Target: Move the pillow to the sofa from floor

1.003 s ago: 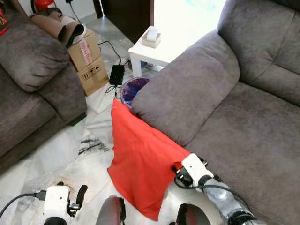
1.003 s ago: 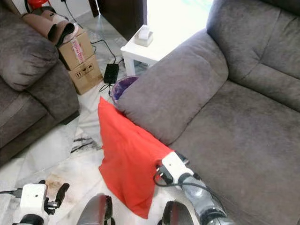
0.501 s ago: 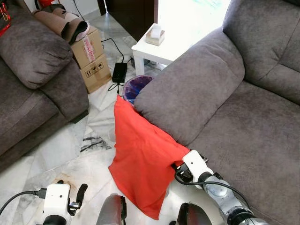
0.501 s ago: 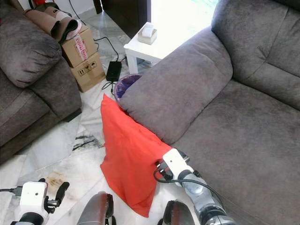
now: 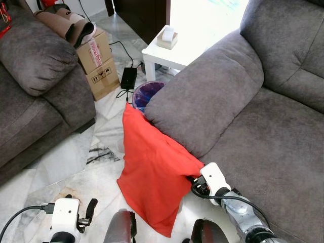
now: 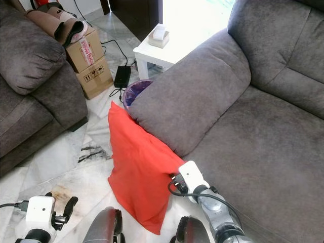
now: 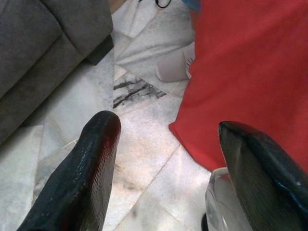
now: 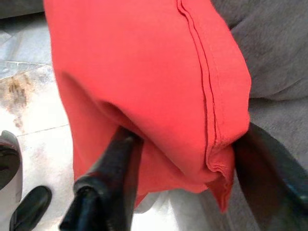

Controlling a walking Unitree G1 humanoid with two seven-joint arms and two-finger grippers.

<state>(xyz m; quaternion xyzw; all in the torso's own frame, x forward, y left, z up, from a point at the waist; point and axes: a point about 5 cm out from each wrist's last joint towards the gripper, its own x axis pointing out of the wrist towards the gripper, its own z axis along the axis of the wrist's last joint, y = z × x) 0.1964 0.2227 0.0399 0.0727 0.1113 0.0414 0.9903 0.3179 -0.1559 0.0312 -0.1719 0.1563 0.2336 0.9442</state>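
A red pillow [image 5: 152, 167] stands on the marble floor, leaning against the arm of the grey sofa [image 5: 263, 136]. My right gripper [image 8: 187, 139] is at the pillow's lower right corner, hard by the sofa's front. Its fingers straddle that corner, and one finger [image 8: 113, 159] dents the red fabric [image 8: 144, 72]. In the head views the fingers are tucked behind the pillow's edge [image 5: 195, 178]. My left gripper [image 7: 166, 127] hangs open low over the floor to the left of the pillow, with nothing between its fingers.
A second grey sofa [image 5: 30, 86] stands at the left. Cardboard boxes [image 5: 96, 63], a black adapter with cable [image 5: 126, 78], a purple bin [image 5: 147, 93] and a white side table [image 5: 167, 53] lie beyond the pillow. A pale slipper-like thing [image 7: 173, 67] lies beside the pillow.
The head view shifted a little. My right gripper stays at the pillow's corner, its wrist slightly further right. The pillow still leans on the sofa arm. The left gripper stayed at about the same height.
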